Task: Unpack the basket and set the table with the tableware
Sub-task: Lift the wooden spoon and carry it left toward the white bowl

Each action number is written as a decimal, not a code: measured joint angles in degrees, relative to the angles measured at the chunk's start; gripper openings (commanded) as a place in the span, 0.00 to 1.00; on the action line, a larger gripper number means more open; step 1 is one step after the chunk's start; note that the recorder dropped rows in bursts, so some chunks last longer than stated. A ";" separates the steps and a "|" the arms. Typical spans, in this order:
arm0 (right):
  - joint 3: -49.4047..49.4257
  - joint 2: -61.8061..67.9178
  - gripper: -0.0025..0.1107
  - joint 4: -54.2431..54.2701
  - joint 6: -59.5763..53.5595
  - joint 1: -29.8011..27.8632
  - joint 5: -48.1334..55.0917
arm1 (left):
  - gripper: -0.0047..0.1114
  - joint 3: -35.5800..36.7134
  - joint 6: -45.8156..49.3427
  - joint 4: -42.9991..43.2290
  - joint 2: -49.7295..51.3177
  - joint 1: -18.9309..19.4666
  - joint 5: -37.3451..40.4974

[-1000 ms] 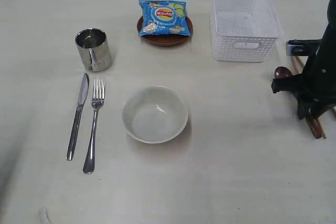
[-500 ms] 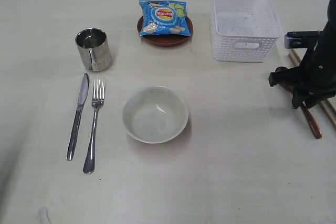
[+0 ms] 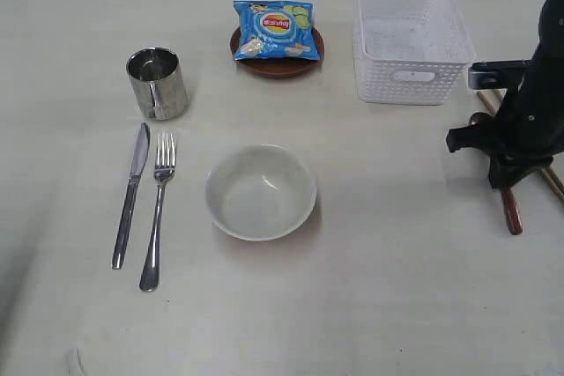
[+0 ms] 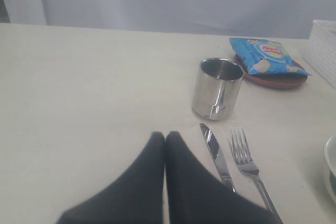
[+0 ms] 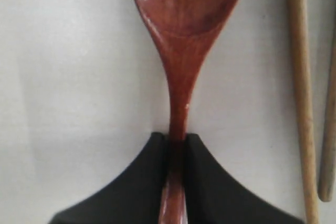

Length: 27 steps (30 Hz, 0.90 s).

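Wooden spoon [image 5: 181, 51] has swung round, its handle pinched between the right tool's [image 5: 177, 140] closed tips.

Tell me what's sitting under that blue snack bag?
A small brown round plate; only its rim shows around the blue bag. The plate's middle is covered, so anything else there cannot be seen.

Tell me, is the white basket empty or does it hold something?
Empty: the exterior view shows only bare perforated floor inside the basket; nothing lies in it.
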 measured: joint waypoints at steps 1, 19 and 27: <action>0.00 -0.23 0.02 0.42 -0.48 0.00 0.00 | 0.04 0.00 0.00 0.00 0.00 0.00 0.00; -8.84 -16.91 0.02 15.91 -14.13 22.60 14.47 | 0.04 0.00 0.00 0.00 0.00 0.00 0.00; -26.08 -11.98 0.02 10.53 -14.60 35.73 22.71 | 0.04 0.00 0.00 0.00 0.00 0.00 0.00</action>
